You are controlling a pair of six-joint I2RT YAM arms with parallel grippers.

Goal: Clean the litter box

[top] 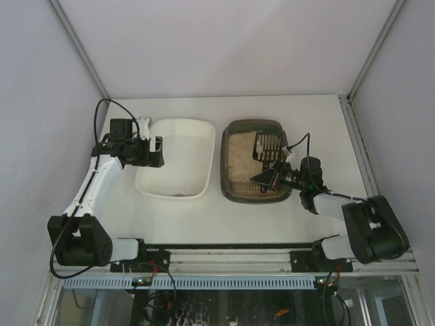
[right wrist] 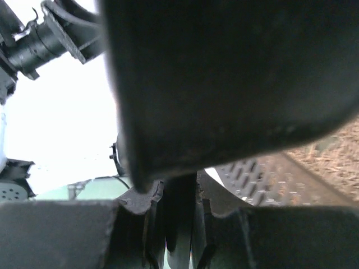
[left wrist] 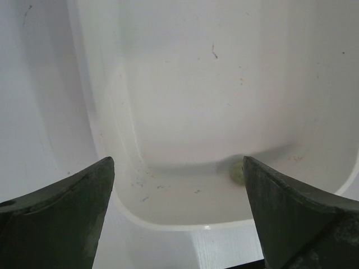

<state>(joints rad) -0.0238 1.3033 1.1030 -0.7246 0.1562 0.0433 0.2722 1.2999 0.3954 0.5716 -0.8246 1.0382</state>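
The right tool (top: 267, 178) pinches, prob., the scoop (top: 266, 143) handle, head low in the litter box (top: 225, 163) to sift. The left tool (top: 157, 151), spread, hovers at the white tray (top: 180, 159) edge, maybe to steady it.

Soft, even light fills the top view. The left wrist view is washed-out, its dark claw fingers (left wrist: 61, 218) blurred at seven and five o'clock. The right wrist view: dark, unfocused, glare at nine o'clock.
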